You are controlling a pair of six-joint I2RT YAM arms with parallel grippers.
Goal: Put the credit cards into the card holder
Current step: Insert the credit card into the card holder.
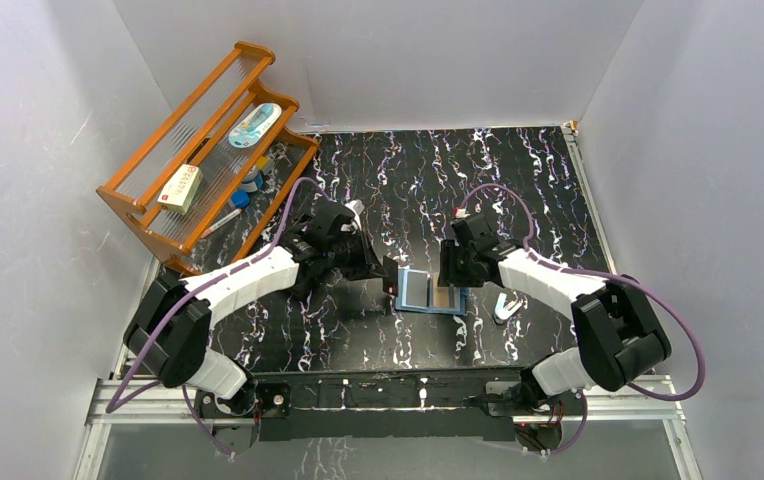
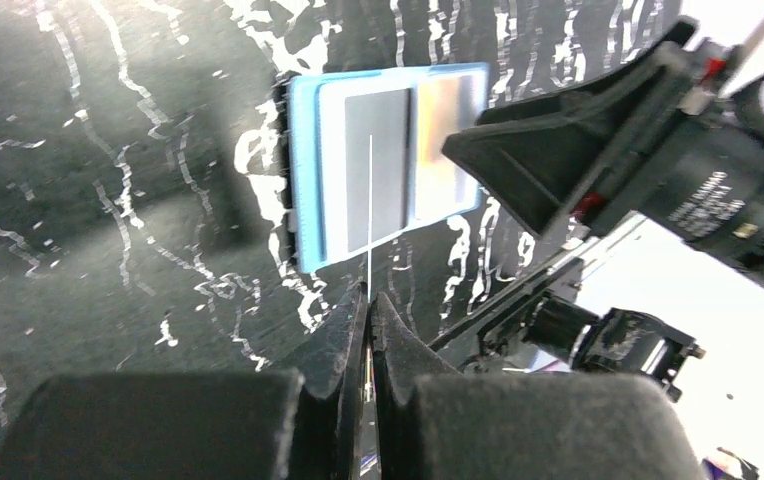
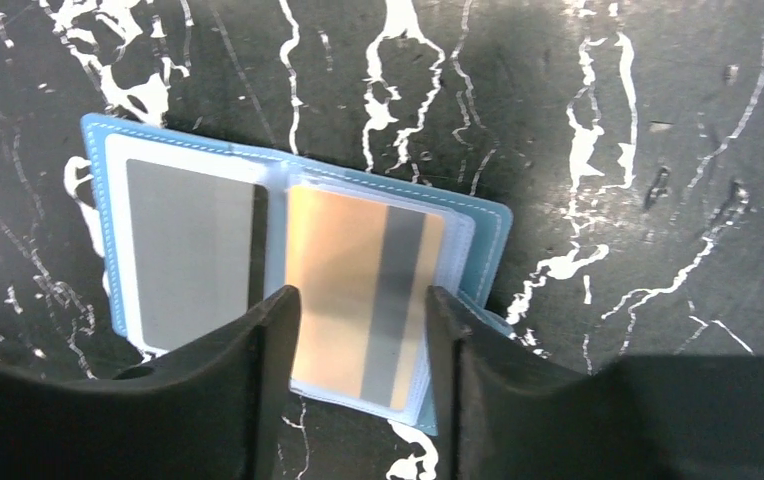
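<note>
Hovering over the open card holder (image 3: 98,200), I am holding my right pincer (image 3: 360,305) partly open, one finger on either side of the orange card (image 3: 343,290), which appears to be tucked into the right-hand pocket. I am gripping nothing with it. A grey card (image 3: 188,255) is lying in the left-hand pocket. The holder is lying flat and spread open on the bench (image 3: 608,120), near the middle, between my two arms.

My left pincer (image 2: 369,300) is pinched shut just beside the holder's other edge. A thin pale line is running out from between its tips. I am guessing it is a card seen edge-on, but I cannot tell for sure.

I am judging these cards to be light, stiff and slick, so they are likely to slide rather than bend. The best hold is across the short width near one end, leaving the other end free to lead into a pocket. The holder is looking soft and light. I am expecting it to skid or fold when a card pushes into its tight pockets, so one pincer should be pressing its cover down while the other is feeding.

Farther out, a small white thing (image 1: 505,305) is lying on the bench to the right of the holder, too small to name. A wooden rack (image 1: 254,52) is standing at the back left.
</note>
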